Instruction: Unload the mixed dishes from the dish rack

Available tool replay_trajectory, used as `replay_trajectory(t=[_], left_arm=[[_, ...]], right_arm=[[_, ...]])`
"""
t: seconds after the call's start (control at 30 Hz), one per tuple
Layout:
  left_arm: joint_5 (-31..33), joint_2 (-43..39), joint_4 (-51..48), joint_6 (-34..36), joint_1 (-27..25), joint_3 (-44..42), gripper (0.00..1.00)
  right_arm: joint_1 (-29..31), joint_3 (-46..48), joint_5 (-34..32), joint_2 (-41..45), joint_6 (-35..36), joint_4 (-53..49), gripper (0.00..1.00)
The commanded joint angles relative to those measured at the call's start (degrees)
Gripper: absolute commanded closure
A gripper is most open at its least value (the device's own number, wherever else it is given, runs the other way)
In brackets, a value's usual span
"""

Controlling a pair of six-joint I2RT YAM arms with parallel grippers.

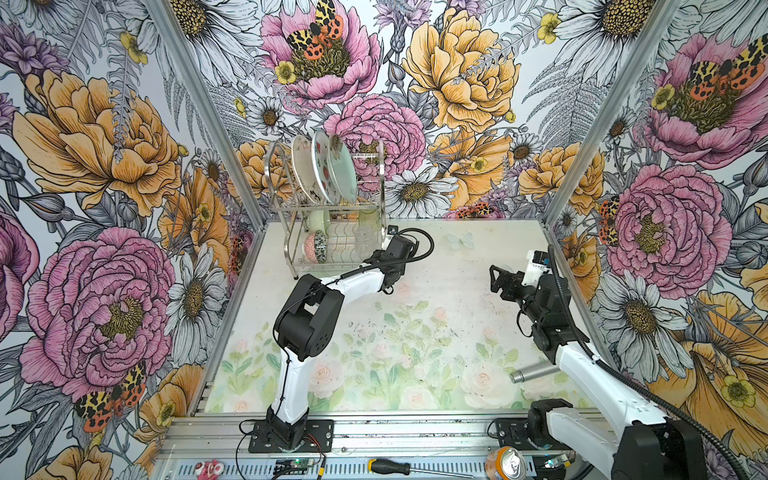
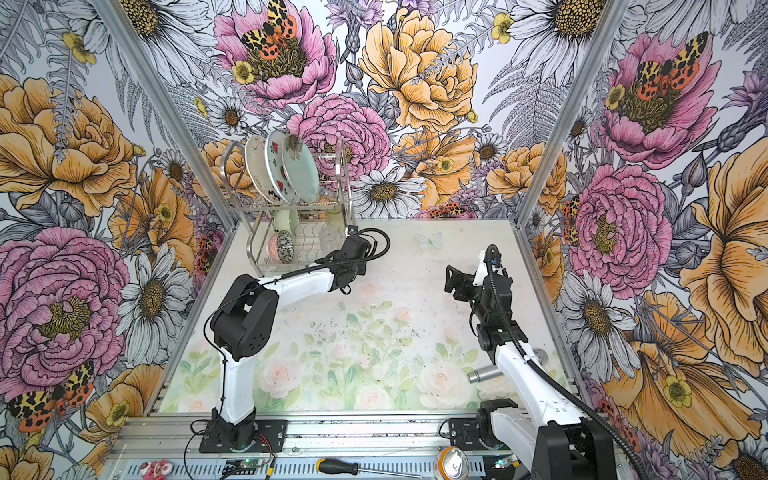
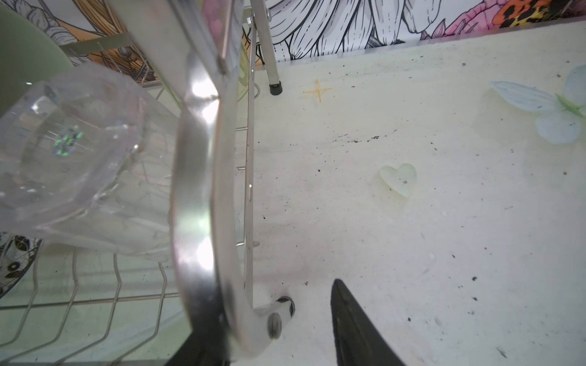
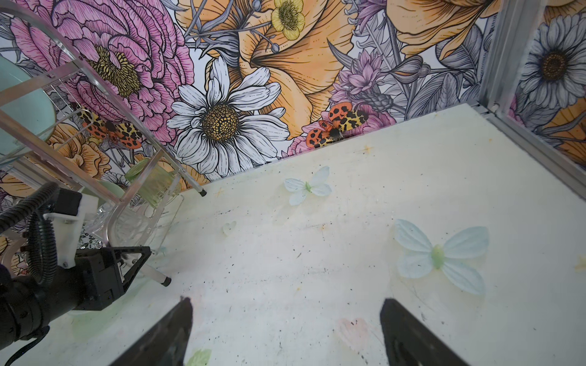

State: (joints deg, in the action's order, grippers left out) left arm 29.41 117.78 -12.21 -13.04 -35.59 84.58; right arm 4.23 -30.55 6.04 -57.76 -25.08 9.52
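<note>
The left hand [image 4: 138,258] is straddling an arch of the dish rack [image 3: 193,190], half-narrowed, perhaps gripping nothing; the right hand [image 4: 285,301] is hovering wide. The clear glass [image 3: 73,149] is resting in its lower tier, likely light, slick, breakable; its wall is offering the safest hold.

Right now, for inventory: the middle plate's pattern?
White middle plate, watermelon-slice fruit print; clearest in a top view.
</note>
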Motion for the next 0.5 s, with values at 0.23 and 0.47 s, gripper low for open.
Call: replay_trajectory(t=[0.23,0.47], left_arm=[[-6.73,1.27,2.5,3.39,-7.92,4.47,0.66],[-10.64,3.35,2.98,0.93,-10.35,6.15,0.7]], right_arm=[[0.17,0.93,-4.26,1.76,-0.85,-1.25,0.06],[-0.31,1.23,-4.61,2.55,-1.01,-1.74,0.06]])
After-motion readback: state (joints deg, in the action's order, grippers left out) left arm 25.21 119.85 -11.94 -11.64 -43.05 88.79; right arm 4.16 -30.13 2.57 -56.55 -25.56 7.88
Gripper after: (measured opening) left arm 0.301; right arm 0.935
